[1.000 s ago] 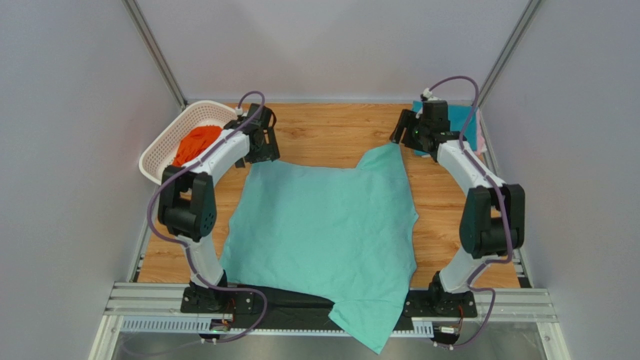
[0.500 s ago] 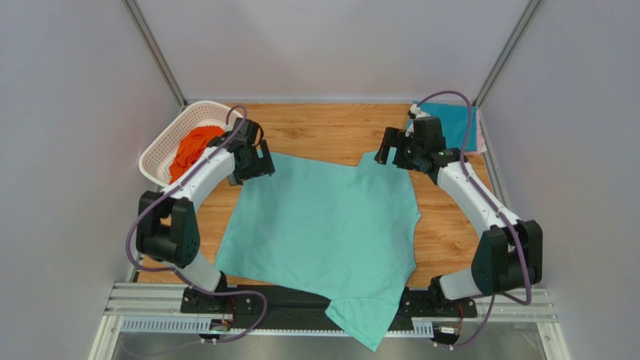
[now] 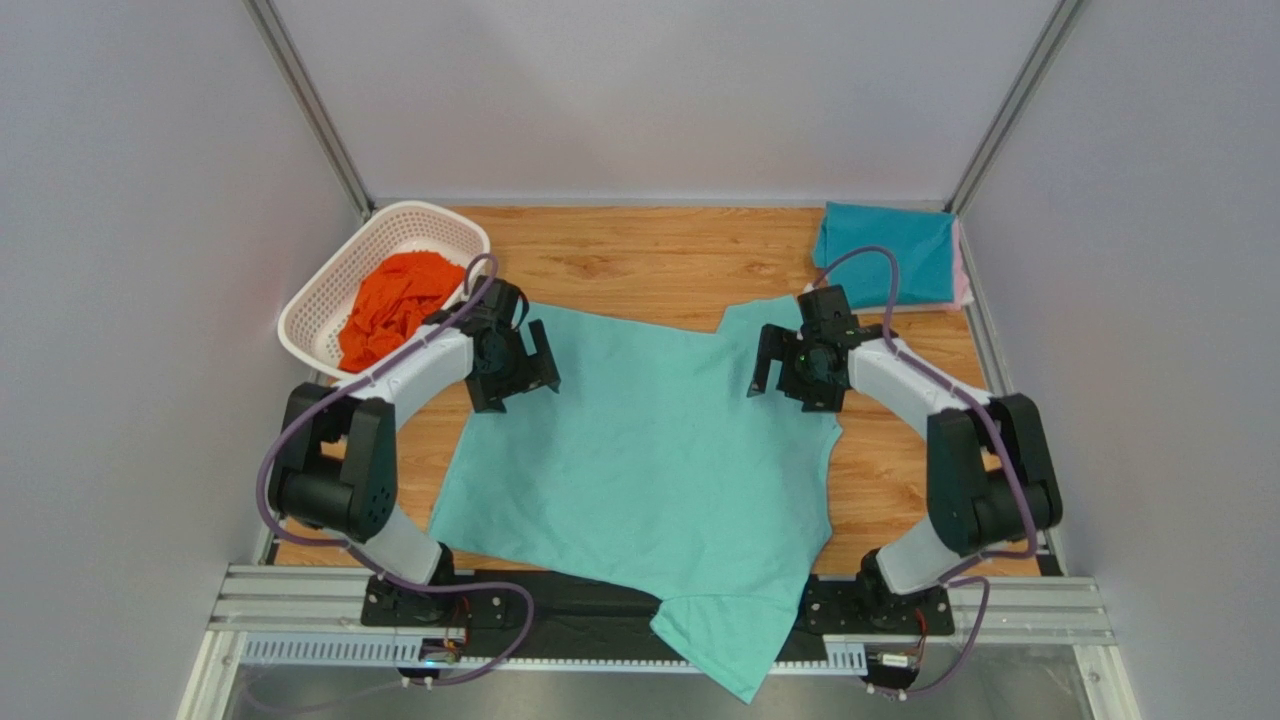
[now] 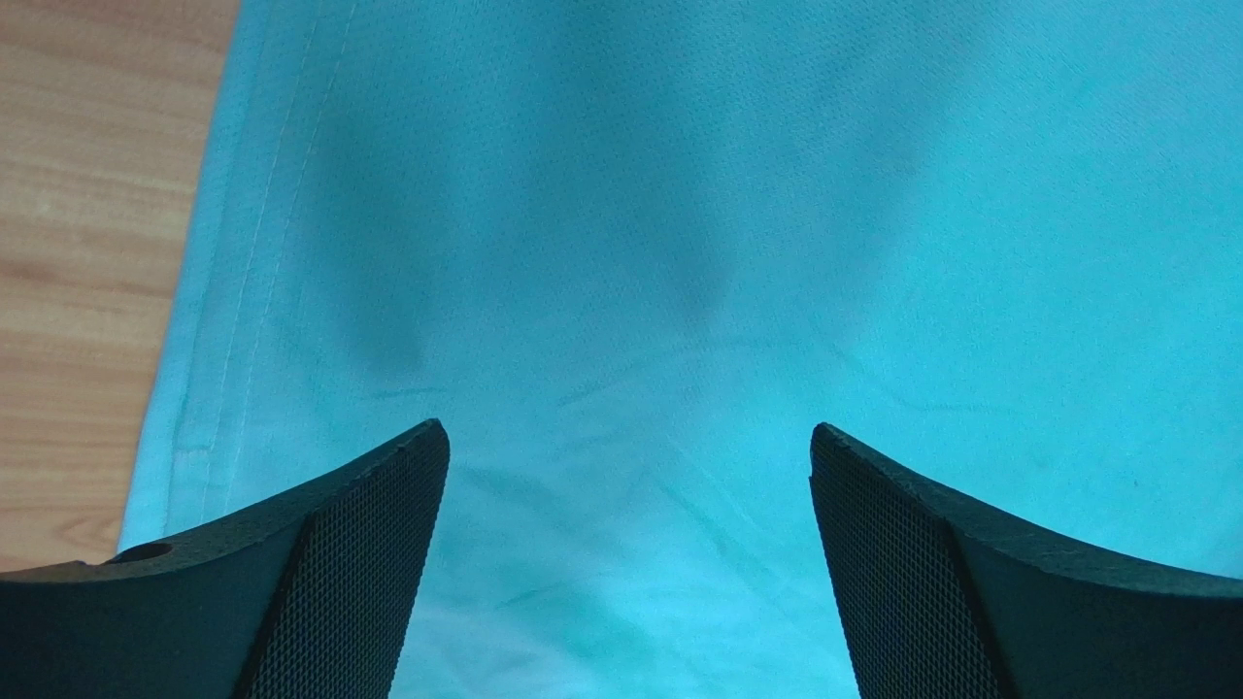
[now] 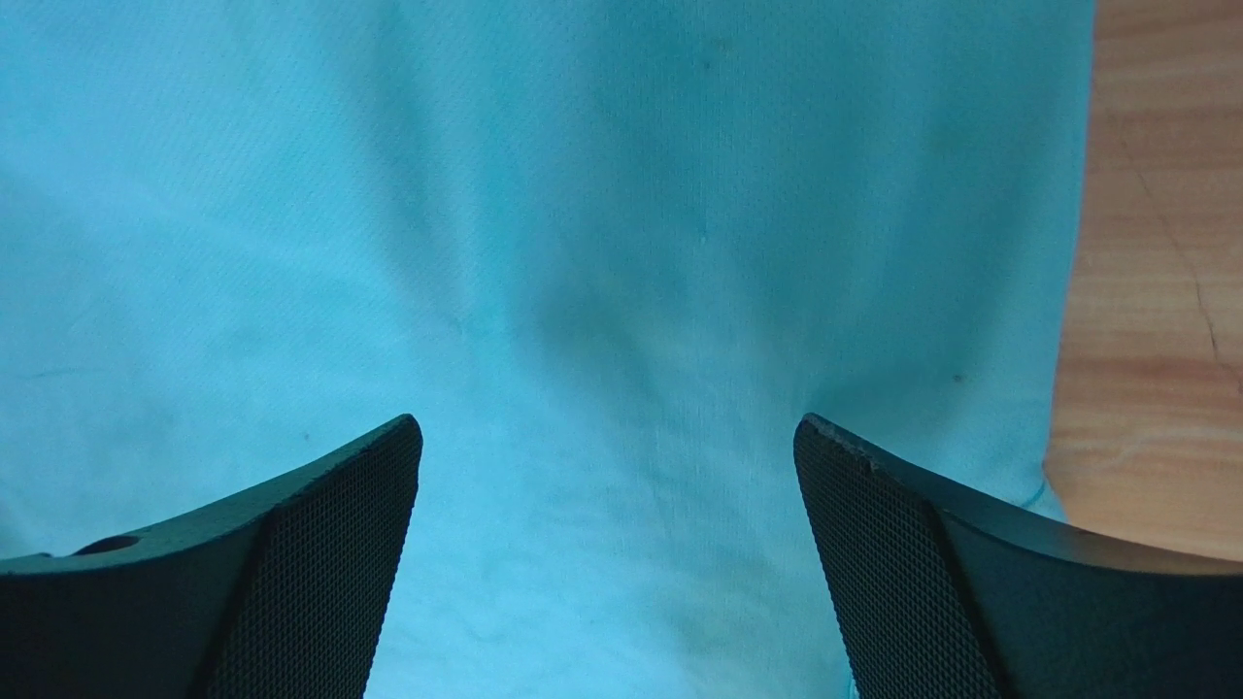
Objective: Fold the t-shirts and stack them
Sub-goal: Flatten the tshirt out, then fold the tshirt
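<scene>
A mint-green t-shirt lies spread flat over the middle of the wooden table, its near corner hanging past the front rail. My left gripper hovers open over the shirt's far left corner; the left wrist view shows only mint-green cloth between its fingers. My right gripper hovers open over the far right corner, with the shirt's cloth below and nothing held. A folded teal t-shirt lies at the far right on a pink one. An orange t-shirt sits crumpled in the basket.
The white perforated basket stands at the far left corner. Bare wood shows behind the spread shirt and to its right. A metal rail runs along the near edge with both arm bases.
Both grippers have pulled back toward me from the far corners and lowered over the shirt. The right gripper opened wider over the shirt's far right corner, which now lies flat.
</scene>
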`<control>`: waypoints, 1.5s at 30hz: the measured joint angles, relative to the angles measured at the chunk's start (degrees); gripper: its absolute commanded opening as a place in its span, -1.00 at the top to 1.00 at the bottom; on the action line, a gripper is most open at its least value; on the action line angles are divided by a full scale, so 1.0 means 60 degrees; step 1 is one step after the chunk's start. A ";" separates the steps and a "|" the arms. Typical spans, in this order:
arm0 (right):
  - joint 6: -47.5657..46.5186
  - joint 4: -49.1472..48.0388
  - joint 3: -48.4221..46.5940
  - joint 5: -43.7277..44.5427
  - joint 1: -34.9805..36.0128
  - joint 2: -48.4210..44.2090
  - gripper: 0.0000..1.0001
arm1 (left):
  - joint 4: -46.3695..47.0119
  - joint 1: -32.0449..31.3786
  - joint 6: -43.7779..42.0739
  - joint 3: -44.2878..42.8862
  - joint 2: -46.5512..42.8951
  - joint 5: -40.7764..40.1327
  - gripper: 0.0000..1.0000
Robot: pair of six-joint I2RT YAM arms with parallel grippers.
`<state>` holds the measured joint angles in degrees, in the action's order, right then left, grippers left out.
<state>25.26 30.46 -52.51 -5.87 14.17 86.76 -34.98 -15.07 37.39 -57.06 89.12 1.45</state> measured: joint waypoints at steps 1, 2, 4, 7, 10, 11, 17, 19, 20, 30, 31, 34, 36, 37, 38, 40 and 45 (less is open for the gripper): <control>0.0000 -0.0004 -0.0219 0.0069 0.0000 0.0433 -1.00 | 0.0055 0.0000 0.0011 -0.0084 0.0251 -0.0004 -1.00; -0.0004 -0.0040 -0.0423 0.0149 0.0000 0.0827 -1.00 | 0.0076 0.0000 0.0033 -0.0171 0.0470 -0.0015 -0.99; -0.0007 -0.0113 -0.0867 0.0262 0.0000 0.1548 -1.00 | 0.0098 0.0000 0.0091 -0.0415 0.1009 -0.0073 -0.99; -0.0004 -0.0069 -0.1639 0.0437 0.0000 0.2284 -1.00 | 0.0091 0.0000 0.0182 -0.0856 0.1730 -0.0193 -0.99; -0.0015 -0.0138 -0.2524 0.0557 0.0000 0.3027 -1.00 | -0.0098 0.0015 0.0229 -0.1486 0.2251 -0.0364 -0.99; -0.0025 -0.0120 -0.2834 0.0583 -0.0004 0.3271 -1.00 | -0.0102 0.0025 0.0233 -0.1705 0.2419 -0.0401 -0.99; -0.0120 -0.0080 -0.4867 0.0761 -0.0135 0.4765 -1.00 | -0.0838 0.0189 0.0328 -0.3785 0.3974 -0.0827 -0.99; -0.0168 0.0015 -0.5515 0.0780 -0.0240 0.5217 -1.00 | -0.1045 0.0266 0.0328 -0.4371 0.4371 -0.0834 -0.99; -0.0197 0.0066 -0.5883 0.0790 -0.0306 0.5446 -1.00 | -0.1137 0.0288 0.0328 -0.4634 0.4539 -0.0834 -0.99; -0.0743 0.0867 -0.8043 0.1122 -0.0590 0.6768 -1.00 | -0.1690 0.0331 0.0229 -0.5905 0.5053 -0.0794 -0.99; -0.0794 0.0976 -0.8043 0.1198 -0.0565 0.6754 -1.00 | -0.1800 0.0331 0.0219 -0.6054 0.5038 -0.0801 -0.99; -0.0860 0.1242 -0.7839 0.1421 -0.0433 0.6426 -1.00 | -0.2142 0.0328 0.0208 -0.6328 0.4688 -0.0860 -1.00; -0.0863 0.1381 -0.7501 0.1555 -0.0302 0.5890 -1.00 | -0.2346 0.0302 0.0211 -0.6215 0.4018 -0.0969 -0.99; -0.0860 0.1479 -0.7282 0.1654 -0.0211 0.5468 -1.00 | -0.2361 0.0280 0.0219 -0.6040 0.3606 -0.1035 -0.99; -0.0852 0.1512 -0.6991 0.1778 -0.0087 0.4936 -1.00 | -0.2444 0.0240 0.0233 -0.5763 0.2987 -0.1129 -0.99; -0.0754 0.1435 -0.6127 0.2055 0.0124 0.3530 -1.00 | -0.2335 0.0131 0.0335 -0.4863 0.1581 -0.1330 -0.99; -0.0277 0.1202 -0.3705 0.2368 0.0809 -0.0120 -1.00 | -0.2590 -0.0124 0.1056 -0.1257 -0.2623 -0.1610 -1.00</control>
<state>23.59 37.67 -74.74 8.34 19.03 86.04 -50.52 -15.81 43.72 -64.60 73.38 -8.21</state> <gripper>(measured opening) 0.998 0.994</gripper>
